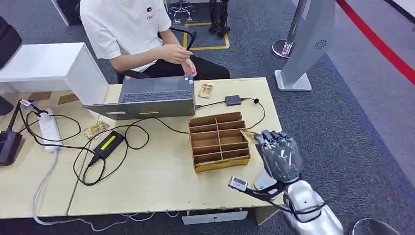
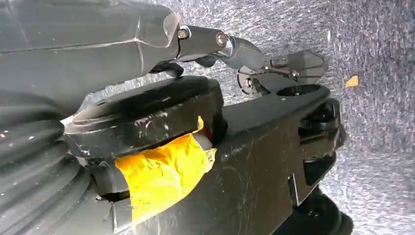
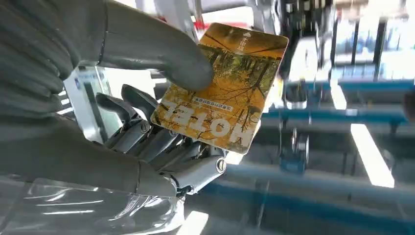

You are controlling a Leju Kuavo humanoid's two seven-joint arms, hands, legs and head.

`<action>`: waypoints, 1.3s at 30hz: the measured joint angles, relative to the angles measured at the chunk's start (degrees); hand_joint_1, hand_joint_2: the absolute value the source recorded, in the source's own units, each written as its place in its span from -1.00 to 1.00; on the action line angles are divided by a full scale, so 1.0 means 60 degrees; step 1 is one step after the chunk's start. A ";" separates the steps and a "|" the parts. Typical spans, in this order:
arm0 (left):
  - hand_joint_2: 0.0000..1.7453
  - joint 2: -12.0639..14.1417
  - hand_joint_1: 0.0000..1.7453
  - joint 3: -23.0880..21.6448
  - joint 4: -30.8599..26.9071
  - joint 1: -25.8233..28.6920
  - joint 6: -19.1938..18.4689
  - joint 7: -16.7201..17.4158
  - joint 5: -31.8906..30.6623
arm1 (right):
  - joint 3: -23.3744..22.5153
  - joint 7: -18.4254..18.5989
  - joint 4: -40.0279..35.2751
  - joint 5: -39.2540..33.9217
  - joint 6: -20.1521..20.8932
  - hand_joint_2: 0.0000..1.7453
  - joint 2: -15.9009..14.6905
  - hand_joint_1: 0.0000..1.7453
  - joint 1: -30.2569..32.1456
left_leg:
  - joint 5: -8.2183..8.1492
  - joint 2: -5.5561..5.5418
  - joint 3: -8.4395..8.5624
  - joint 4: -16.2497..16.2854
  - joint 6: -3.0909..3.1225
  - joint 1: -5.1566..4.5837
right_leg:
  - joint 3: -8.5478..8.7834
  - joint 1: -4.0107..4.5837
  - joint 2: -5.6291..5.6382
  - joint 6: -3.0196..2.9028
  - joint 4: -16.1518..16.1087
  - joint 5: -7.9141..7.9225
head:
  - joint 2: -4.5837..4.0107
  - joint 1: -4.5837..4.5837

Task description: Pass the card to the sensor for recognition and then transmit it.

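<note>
Head view: a pale wooden table [image 1: 161, 181] spans the lower left, standing on grey-blue carpet [image 1: 342, 127] crossed at the far right by a red barrier belt strung above it. On the table's right part sits a cardboard divider box [image 1: 219, 141] with several slots. Far of it lies an open grey laptop [image 1: 154, 98], and a person [image 1: 132, 34] in a white shirt sits behind it on a chair, hands near the laptop's far edge. A small dark sensor box [image 1: 233, 100] on a cable lies just right of the laptop, with a small orange card [image 1: 205, 91] beside it. On the left part are a white power strip [image 1: 49, 128], a black power adapter [image 1: 108, 143] with looping cables, and a white box [image 1: 49, 66] at the far left. A grey stand [image 1: 306, 44] rises from the carpet beyond the table's right end. The right hand [image 1: 279, 155] is raised at the table's near right corner, just right of the divider box, back of the hand toward the camera, with a sliver of the card [image 1: 248, 136] at its fingers.

Left wrist view: carpet and dark parts of the robot's body; whether the left hand's fingers are apart or together cannot be told.

Right wrist view: the right hand [image 3: 147, 127] pinches the yellow-orange card [image 3: 222, 85], printed with autumn trees, between thumb and fingers, holding it up against a blurred bright room with blue rails.
</note>
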 joint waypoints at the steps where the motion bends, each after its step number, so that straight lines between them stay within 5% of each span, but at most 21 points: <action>1: 1.00 -0.0011 -1.00 -0.0069 0.0000 -0.0030 0.0000 0.0022 -0.0058 | 0.0047 0.0037 0.0269 0.0004 0.0015 1.00 0.0116 1.00 -0.0385 | 0.0007 -0.0002 -0.0002 0.0000 -0.0001 0.0000 | -0.0001 0.0000 0.0003 0.0003 0.0002 0.0010 | 0.0000 -0.0004; 11: 1.00 -0.0033 -1.00 -0.0863 0.0000 -0.0329 -0.0142 0.0138 -0.0743 | 0.0791 0.0714 0.3194 0.0004 0.0204 1.00 0.1330 1.00 -0.3559 | 0.0027 -0.0014 -0.0007 0.0000 -0.0018 0.0002 | -0.0013 0.0000 0.0000 -0.0001 0.0013 0.0021 | 0.0000 0.0000; 23: 1.00 -0.0040 -1.00 -0.1278 0.0000 -0.0423 -0.0208 0.0306 -0.0838 | 0.1206 0.0994 0.5369 -0.0077 0.0248 1.00 0.2236 1.00 -0.4992 | 0.0027 -0.0014 -0.0019 0.0000 -0.0018 0.0001 | -0.0026 0.0000 -0.0002 -0.0001 0.0014 0.0020 | 0.0000 0.0000; 24: 1.00 -0.0040 -1.00 -0.1282 0.0000 -0.0424 -0.0208 0.0306 -0.0823 | 0.1245 0.0994 0.5473 -0.0080 0.0244 1.00 0.2276 -1.00 -0.5023 | 0.0027 -0.0014 -0.0020 0.0000 -0.0018 0.0001 | -0.0027 0.0000 -0.0002 -0.0001 0.0014 0.0020 | 0.0000 0.0000; 39: 1.00 -0.0055 -1.00 -0.1286 0.0022 -0.0426 -0.0229 0.0011 -0.0627 | 0.1595 0.0889 0.5238 -0.0532 0.0237 1.00 0.2353 -1.00 -0.4683 | 0.0027 -0.0021 -0.0026 0.0001 -0.0019 0.0001 | -0.0040 -0.0001 -0.0004 -0.0002 0.0013 0.0020 | 0.0000 0.0000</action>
